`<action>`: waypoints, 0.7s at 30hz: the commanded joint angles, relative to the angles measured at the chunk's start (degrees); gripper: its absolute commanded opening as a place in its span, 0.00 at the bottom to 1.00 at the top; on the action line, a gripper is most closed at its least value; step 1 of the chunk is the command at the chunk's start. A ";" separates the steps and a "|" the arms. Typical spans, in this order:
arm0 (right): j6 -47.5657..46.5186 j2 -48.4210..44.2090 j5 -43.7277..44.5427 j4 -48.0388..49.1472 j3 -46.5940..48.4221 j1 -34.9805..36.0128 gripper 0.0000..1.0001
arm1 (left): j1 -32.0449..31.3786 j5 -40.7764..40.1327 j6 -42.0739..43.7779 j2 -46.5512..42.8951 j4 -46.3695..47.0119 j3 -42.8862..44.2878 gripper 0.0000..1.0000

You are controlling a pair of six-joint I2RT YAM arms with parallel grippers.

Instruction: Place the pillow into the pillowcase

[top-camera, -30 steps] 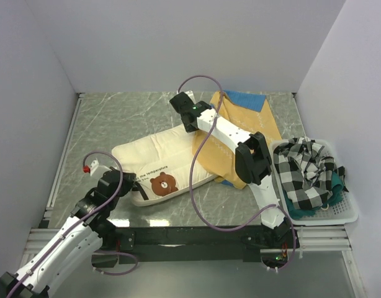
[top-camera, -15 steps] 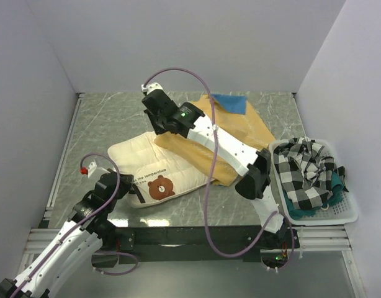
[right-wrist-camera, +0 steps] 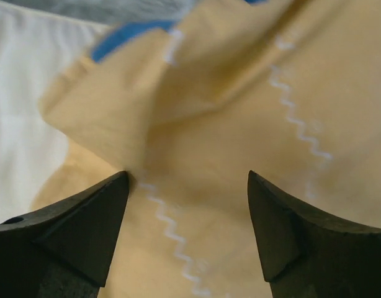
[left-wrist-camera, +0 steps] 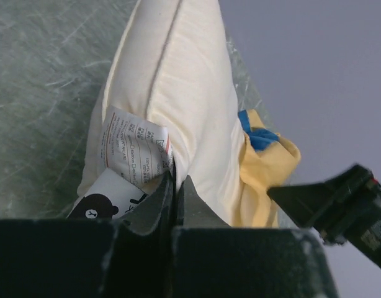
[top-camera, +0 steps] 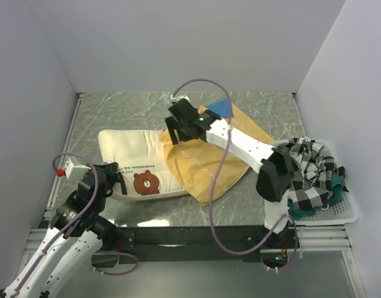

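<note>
The cream pillow lies left of centre on the table, bear print near its front edge. The mustard pillowcase, with a blue corner, covers the pillow's right end. My left gripper is shut on the pillow's near edge, beside the care label; in the left wrist view the gripper pinches the pillow, with the pillowcase beyond. My right gripper hangs open just above the pillowcase, jaws wide apart over the zigzag cloth, gripper holding nothing.
A white basket at the right edge holds a black-and-white checked cloth over something teal. Grey walls close in the table on three sides. The right forearm reaches across the pillowcase.
My right gripper has opened and let go of the pillowcase, which now drapes over the pillow's right end. The left arm has dragged the pillow leftward.
</note>
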 commanded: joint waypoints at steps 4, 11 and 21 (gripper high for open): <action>8.88 -29.80 4.42 13.91 -25.33 -1.85 0.91 | -0.24 -4.66 -5.79 -2.25 -0.18 -1.68 0.01; 22.43 -50.90 10.21 29.56 -66.52 8.24 0.94 | -0.24 -5.36 -3.51 -0.77 1.40 -0.72 0.01; 36.77 -57.26 23.49 42.83 -86.63 24.43 0.97 | -0.24 -4.66 -0.70 0.29 2.72 0.34 0.01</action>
